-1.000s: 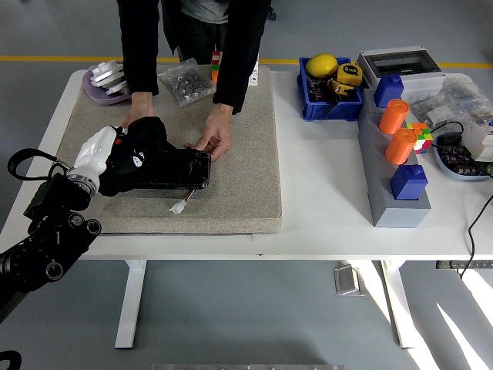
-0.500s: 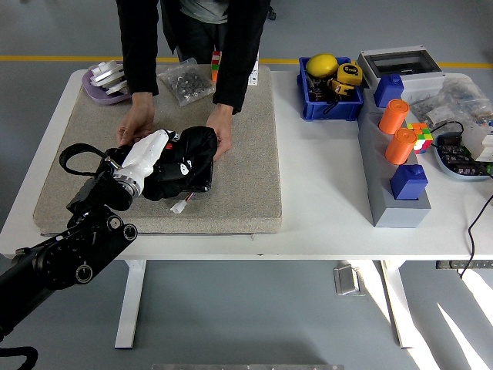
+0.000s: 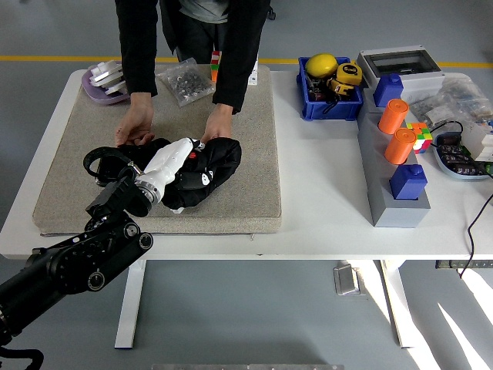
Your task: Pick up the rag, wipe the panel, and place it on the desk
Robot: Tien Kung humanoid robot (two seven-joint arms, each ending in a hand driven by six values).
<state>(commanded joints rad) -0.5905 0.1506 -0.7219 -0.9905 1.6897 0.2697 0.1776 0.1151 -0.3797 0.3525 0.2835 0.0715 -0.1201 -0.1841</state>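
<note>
The black rag (image 3: 209,163) is bunched over the dark panel (image 3: 146,151), which lies on the grey mat (image 3: 246,154) and is mostly hidden. My left hand (image 3: 179,158), white-fingered, is shut on the rag and presses it on the panel's right part. A person at the far side holds the panel with one hand (image 3: 135,127) at its left end and the other hand (image 3: 216,127) at its far right edge. My right hand is out of view.
A purple tray (image 3: 108,81) and a bag of small parts (image 3: 185,81) sit at the mat's back. A blue bin (image 3: 330,85), a grey stand with orange cylinders (image 3: 397,131) and blue blocks, and a cable lie to the right.
My left hand has swept the rag rightward across the panel, from its left end to its right end. The person's hands stayed at the panel's far edge.
</note>
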